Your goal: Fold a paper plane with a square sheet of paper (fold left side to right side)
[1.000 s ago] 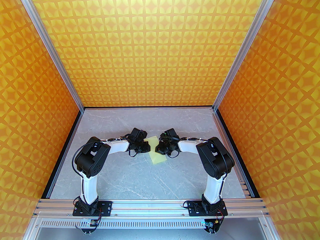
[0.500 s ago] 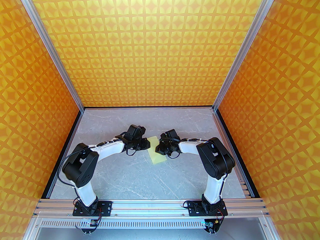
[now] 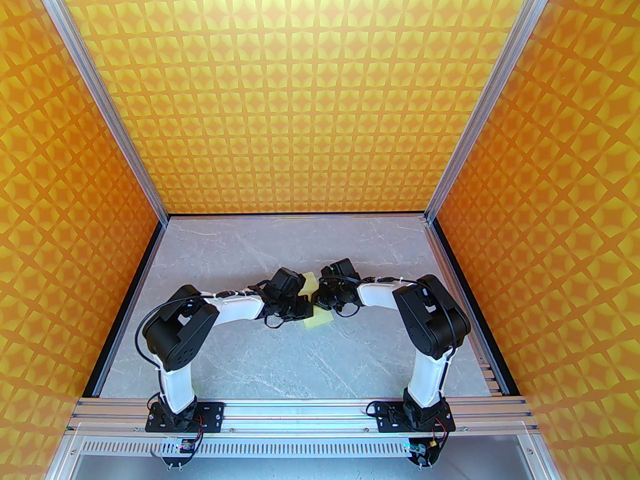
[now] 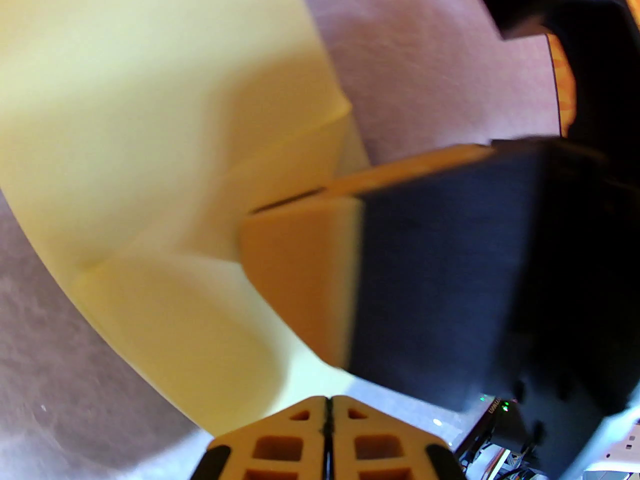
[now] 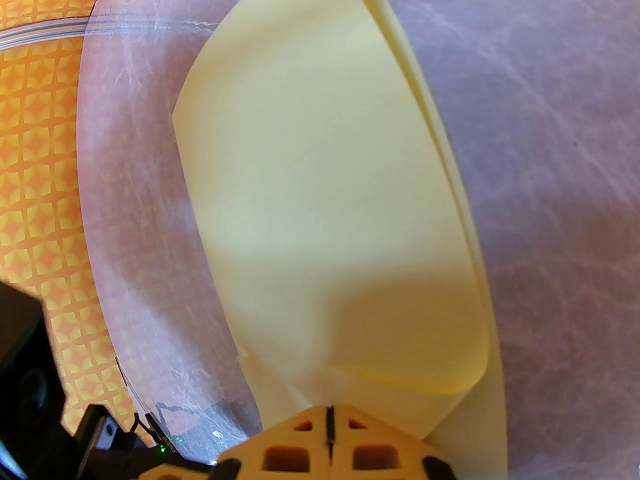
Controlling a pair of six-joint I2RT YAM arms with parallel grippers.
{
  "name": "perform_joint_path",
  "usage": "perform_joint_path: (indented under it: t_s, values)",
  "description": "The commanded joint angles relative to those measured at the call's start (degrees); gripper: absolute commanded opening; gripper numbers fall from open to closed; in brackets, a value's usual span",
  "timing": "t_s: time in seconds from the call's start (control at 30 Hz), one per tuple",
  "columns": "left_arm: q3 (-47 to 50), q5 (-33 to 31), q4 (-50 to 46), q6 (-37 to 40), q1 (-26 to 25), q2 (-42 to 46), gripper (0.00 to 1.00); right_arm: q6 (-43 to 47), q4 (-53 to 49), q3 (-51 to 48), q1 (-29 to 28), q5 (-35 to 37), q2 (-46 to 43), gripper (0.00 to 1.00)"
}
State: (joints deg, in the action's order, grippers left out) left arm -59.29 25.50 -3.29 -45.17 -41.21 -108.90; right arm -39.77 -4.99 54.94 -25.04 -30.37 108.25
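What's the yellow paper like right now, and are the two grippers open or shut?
sheet of paper: folded over into layers, lying on the table, top layer bulging a little, not a plane yet.
left gripper: shut, tip right at the paper's edge.
right gripper: shut, tip down at the paper beside a small crease.

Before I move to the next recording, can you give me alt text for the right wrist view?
A folded pale yellow sheet of paper lies on the grey marbled table, its layers slightly offset along the right edge. The right claw, shut, sits over the sheet's near end at the bottom; an orange patterned wall stands at left.
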Motion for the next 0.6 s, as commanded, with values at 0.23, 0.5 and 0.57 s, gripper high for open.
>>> perform_joint_path:
  t_s: [0.23,0.5,0.57]
  values:
    - [2.7,1.0,0.3,0.2,0.1,-1.6,0.07,0.8,-4.7,-2.6,0.0,3.7,1.4,0.00]
    - [2.1,1.0,-1.1,1.0,-0.4,-2.9,0.07,0.8,-4.8,-2.6,0.0,3.6,1.2,0.00]
    - [1.5,0.4,-2.6,1.5,-0.5,-3.2,0.07,0.8,-4.8,-2.6,0.0,3.6,1.2,0.00]
